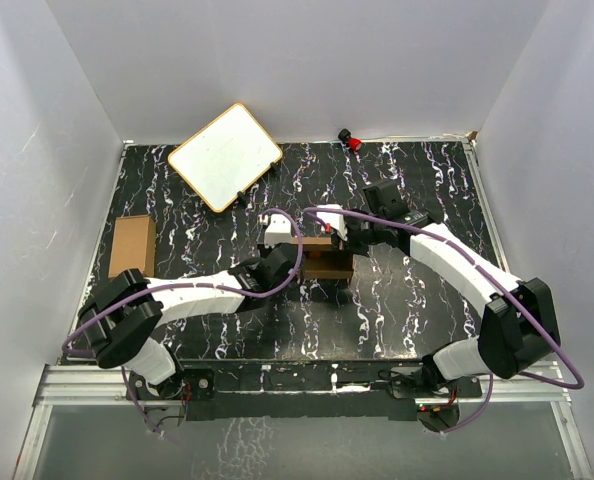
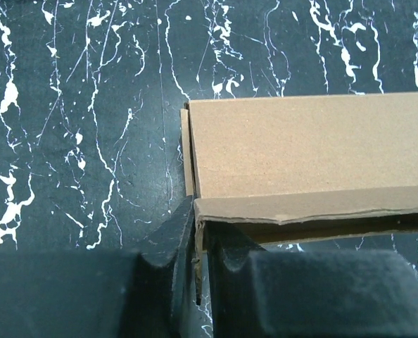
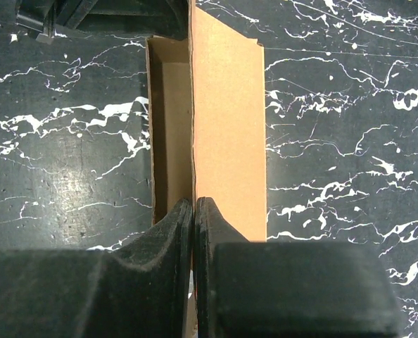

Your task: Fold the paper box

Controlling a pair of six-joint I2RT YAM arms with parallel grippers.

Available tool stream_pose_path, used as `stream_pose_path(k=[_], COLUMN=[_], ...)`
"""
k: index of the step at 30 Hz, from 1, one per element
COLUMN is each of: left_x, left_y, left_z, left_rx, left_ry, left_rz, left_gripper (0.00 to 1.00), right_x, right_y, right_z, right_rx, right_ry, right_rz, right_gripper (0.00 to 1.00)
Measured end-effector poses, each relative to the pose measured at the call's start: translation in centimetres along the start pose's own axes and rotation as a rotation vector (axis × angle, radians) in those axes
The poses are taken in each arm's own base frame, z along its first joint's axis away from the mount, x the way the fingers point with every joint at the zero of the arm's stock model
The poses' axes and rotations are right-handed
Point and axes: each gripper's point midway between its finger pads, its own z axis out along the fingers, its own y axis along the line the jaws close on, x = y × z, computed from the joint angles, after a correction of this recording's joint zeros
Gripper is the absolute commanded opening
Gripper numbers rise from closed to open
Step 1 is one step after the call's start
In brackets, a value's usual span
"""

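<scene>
Plain brown paper box (image 2: 307, 148), one edge loose in left gripper (image 2: 197, 232), another tight in right gripper (image 3: 194, 208)

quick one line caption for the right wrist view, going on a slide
Right gripper pinching a flap edge of the paper box, its cavity open alongside, on the black marbled table.

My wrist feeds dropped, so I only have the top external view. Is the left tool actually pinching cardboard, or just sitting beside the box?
Observer: Not pinching. The left tool is slightly open around a thin flap edge at a corner of the paper box.
Operator: And the right tool?
Observer: The right tool is shut on the edge of the top panel.
Operator: Is the box closed?
Observer: No. The right wrist camera shows a dark open gap into the box beside that panel.
</scene>
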Motion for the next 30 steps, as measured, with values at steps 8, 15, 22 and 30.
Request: stream_pose_path(k=[8, 15, 22, 30], left_x=[0.8, 0.4, -1.8, -6.3], left_y=[0.0, -0.1, -0.1, 0.2], left_z=[-0.3, -2.4, -8.6, -13.6], left_rx=[0.023, 0.106, 0.380, 0.558], left_ry=[0.028, 0.057, 0.000, -0.173], left_rz=[0.013, 0.005, -0.007, -0.072], left_gripper=[0.35, 0.55, 0.93, 0.97], right_x=[0.3, 0.5, 1.5, 2.7], right_y=[0.1, 0.2, 1.2, 2.4], right_z=[0.3, 0.4, 0.7, 1.0], right_rx=[-0.009, -0.012, -0.038, -0.070], right_ry=[0.007, 0.010, 0.018, 0.018], right_rz=[0.006, 0.009, 0.033, 0.069], right_gripper=[0.08, 0.08, 0.08, 0.08])
